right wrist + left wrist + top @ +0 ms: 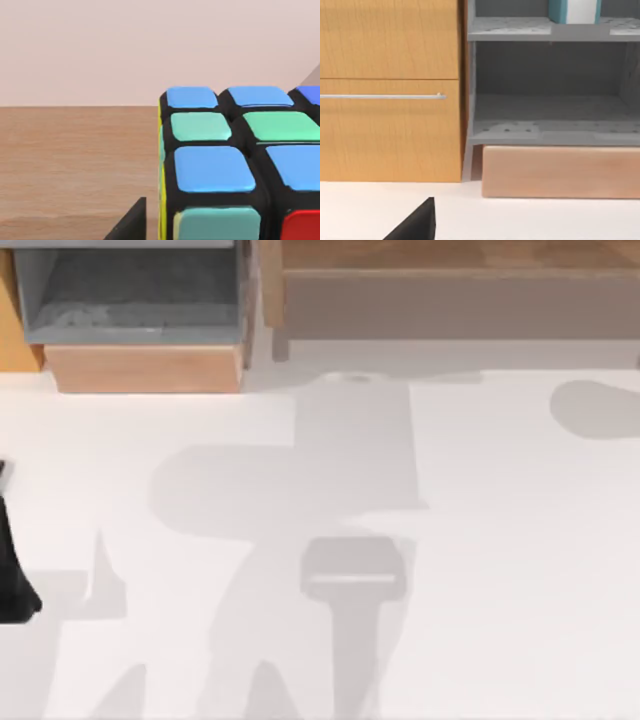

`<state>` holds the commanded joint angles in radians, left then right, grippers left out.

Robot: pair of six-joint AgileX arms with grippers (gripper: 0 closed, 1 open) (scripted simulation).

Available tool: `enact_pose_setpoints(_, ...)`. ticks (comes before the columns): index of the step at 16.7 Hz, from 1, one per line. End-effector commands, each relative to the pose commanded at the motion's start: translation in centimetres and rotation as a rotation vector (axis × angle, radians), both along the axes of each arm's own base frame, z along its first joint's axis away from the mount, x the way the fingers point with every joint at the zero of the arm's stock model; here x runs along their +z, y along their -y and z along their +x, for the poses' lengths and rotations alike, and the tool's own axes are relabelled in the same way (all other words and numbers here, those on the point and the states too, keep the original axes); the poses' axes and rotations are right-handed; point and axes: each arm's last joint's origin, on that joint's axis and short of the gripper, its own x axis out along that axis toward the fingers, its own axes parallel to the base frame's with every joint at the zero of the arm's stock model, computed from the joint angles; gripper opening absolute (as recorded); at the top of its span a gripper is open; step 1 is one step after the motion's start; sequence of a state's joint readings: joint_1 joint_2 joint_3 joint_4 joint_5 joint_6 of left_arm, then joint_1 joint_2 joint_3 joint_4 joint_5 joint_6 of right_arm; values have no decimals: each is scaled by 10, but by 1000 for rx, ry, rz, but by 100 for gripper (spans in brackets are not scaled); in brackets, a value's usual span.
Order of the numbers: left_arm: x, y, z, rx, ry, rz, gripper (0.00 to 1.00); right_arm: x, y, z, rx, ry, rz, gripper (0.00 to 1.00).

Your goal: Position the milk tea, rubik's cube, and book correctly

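The rubik's cube point(235, 165) rests on a wooden shelf top point(75, 160), very close in the right wrist view, showing blue, teal, red and yellow stickers. My right gripper is open, and one black finger point(130, 222) stands beside the cube's yellow side with a narrow gap between them. A teal and white book point(572, 11) stands upright on the upper grey shelf point(510, 29) in the left wrist view. The milk tea is out of view. My left arm point(15, 580) is parked at the table's left edge, and a black corner of its gripper point(415, 225) faces the cabinet.
A wooden cabinet point(390, 90) with a metal drawer handle point(380, 96) stands at the back left beside grey shelf compartments point(130, 300). A long wooden shelf point(450, 280) runs along the back right. The white table point(500, 570) carries only shadows.
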<state>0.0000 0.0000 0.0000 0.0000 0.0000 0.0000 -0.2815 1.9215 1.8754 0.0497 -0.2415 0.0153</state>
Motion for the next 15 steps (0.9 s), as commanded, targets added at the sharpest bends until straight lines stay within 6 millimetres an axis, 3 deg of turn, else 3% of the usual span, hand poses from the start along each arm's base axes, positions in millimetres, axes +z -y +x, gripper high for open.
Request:
enact_pose_setpoints(10, 0, 0, 0, 0, 0, 0, 100, 1, 1, -1, -2, 1, 0, 100)
enact_pose_setpoints(15, 0, 0, 0, 0, 0, 0, 100, -1, 1, -26, -2, -3, 1, 100)
